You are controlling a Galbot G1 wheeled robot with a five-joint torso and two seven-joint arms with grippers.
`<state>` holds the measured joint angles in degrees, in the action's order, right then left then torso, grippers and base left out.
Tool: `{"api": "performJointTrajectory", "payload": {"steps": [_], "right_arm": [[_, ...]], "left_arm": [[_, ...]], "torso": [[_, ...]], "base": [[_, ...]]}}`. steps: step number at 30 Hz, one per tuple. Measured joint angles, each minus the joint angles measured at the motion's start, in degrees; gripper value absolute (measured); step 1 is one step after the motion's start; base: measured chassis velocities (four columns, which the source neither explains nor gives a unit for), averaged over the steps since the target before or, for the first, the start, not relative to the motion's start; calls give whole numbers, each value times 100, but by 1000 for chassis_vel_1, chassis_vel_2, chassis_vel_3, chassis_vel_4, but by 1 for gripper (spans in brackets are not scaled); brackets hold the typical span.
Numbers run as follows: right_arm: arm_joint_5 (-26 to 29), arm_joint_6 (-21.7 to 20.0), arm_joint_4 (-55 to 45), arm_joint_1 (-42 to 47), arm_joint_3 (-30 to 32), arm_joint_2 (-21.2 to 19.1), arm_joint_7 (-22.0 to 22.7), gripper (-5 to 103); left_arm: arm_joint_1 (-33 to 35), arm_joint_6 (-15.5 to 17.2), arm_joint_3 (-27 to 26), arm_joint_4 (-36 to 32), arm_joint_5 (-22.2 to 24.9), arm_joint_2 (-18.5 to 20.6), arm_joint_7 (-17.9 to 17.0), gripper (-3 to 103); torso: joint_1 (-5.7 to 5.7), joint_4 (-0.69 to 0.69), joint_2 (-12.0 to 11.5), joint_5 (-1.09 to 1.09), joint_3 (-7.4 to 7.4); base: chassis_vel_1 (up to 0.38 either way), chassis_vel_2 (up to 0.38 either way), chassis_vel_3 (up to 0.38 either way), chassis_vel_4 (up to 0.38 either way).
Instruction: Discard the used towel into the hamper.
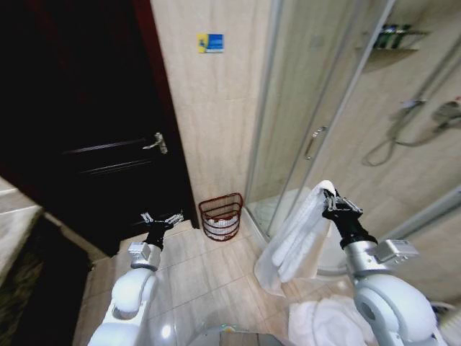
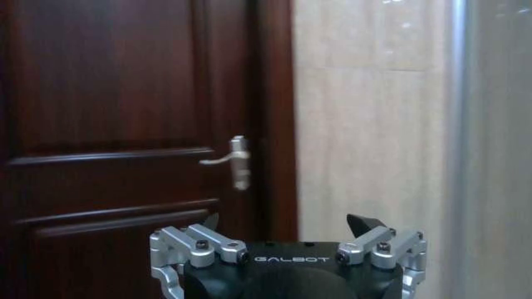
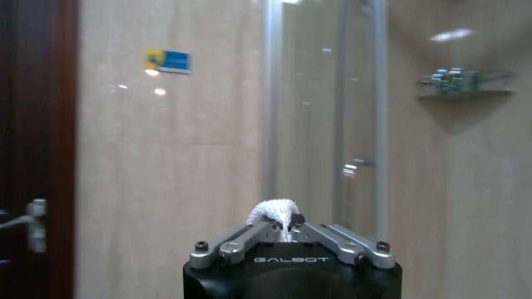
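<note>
Right gripper [image 1: 333, 201], clamped on the hanging towel [image 1: 292, 241], stands well right of the hamper [image 1: 221, 216] (left gripper [image 1: 161, 220], nearer, is spread empty).

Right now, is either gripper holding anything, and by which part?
The right gripper is shut on the white towel, pinching it at its top fold; the rest hangs down. The left gripper is open and holds nothing.

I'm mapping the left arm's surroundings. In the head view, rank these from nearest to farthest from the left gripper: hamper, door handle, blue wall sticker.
From the left gripper, open and low before the dark door:
1. Hamper, on the floor to its right, against the tiled wall.
2. Door handle, above it on the door.
3. Blue wall sticker, high on the tiled wall, up and right.
</note>
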<state>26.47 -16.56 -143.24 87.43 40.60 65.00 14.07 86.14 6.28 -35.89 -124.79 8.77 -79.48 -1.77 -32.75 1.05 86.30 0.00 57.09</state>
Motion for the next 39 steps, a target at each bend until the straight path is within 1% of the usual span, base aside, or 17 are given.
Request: {"api": "performJointTrajectory", "payload": {"steps": [8, 13, 17, 19, 20, 21, 22, 23, 24, 25, 26, 28, 29, 32, 34, 36, 39], "right_arm": [[2, -65, 0, -72, -3, -20, -1, 2], [164, -221, 0, -240, -22, -22, 25, 2], [451, -302, 0, -709, -53, -202, 151, 2], [764, -328, -1, -1170, -51, -507, 177, 2], [764, -328, -1, -1170, -51, -507, 177, 2], [875, -329, -1, -1358, 0, -640, 154, 2], [972, -311, 63, -1573, 55, -771, 117, 2], [1052, -293, 176, -1776, 49, -859, 60, 2], [1052, -293, 176, -1776, 49, -859, 60, 2], [1157, -284, 358, -2072, 2, -931, -40, 2], [1249, -284, 574, -2412, -76, -980, -150, 2], [1388, -295, 972, -2968, -238, -1017, -238, 2], [1388, -295, 972, -2968, -238, -1017, -238, 2], [1572, -405, 1720, -3951, -536, -1030, -318, 2], [1591, -421, 1892, -4198, -620, -1031, -334, 2], [1609, -488, 2354, -4922, -879, -1043, -380, 2], [1609, -570, 2769, -5588, -1172, -1051, -408, 2]], "left_arm": [[0, 0, 0, 0, 0, 0, 0, 100], [1, 0, 0, 0, 0, 0, -1, 100], [0, 0, 0, 0, 0, 0, -1, 100], [-1, 0, 0, 0, 0, 0, 1, 100], [-1, 0, 0, 0, 0, 0, 1, 100], [-1, 0, 0, 0, 0, 0, 1, 100], [-1, 0, 0, 0, 0, 0, 1, 100], [-1, 0, -1, 0, 0, 0, 0, 100], [-1, 0, -1, 0, 0, 0, 0, 100], [-2, 0, 1, 0, 0, 0, 0, 100], [-1, 0, 0, 0, 0, 0, -1, 100], [-1, 0, 0, 0, 0, 0, -1, 100], [-1, 0, 0, 0, 0, 0, -1, 100], [-1, 0, 0, 0, 0, 0, 1, 100], [-1, 0, 0, 0, 0, 0, 1, 100], [-1, 0, 0, 0, 0, 0, 0, 100], [-1, 0, 1, 0, 0, -1, 1, 100]], "torso": [[0, 0, 0, 2, 0], [0, 1, 0, 1, 0], [0, -2, 0, 2, 0], [0, -2, 0, 0, 0], [0, -2, 0, 0, 0], [0, 1, 0, 1, 0], [0, -2, 0, -1, 0], [0, -1, 1, -1, 0], [0, -1, 1, -1, 0], [0, -4, 0, 1, 0], [-1, -1, 0, 4, 1], [0, 0, 0, 0, 0], [0, 0, 0, 0, 0], [-2, 0, 0, 4, 2], [-2, 0, 0, 2, 2], [-2, 1, 1, -1, 1], [-2, -1, 0, 2, 1]], "base": [[128, 130, 129, 124], [94, 78, 95, 99], [9, 14, 7, 8], [0, 0, 0, 0], [0, 0, 0, 0], [0, 0, 0, 0], [0, 0, 0, 0], [0, 0, 0, 0], [0, 0, 0, 0], [0, 0, 0, 0], [0, 0, 0, 0], [0, 0, 0, 0], [0, 0, 0, 0], [0, 0, 0, 0], [0, 0, 0, 0], [0, 0, 0, 0], [0, 0, 0, 0]]}}
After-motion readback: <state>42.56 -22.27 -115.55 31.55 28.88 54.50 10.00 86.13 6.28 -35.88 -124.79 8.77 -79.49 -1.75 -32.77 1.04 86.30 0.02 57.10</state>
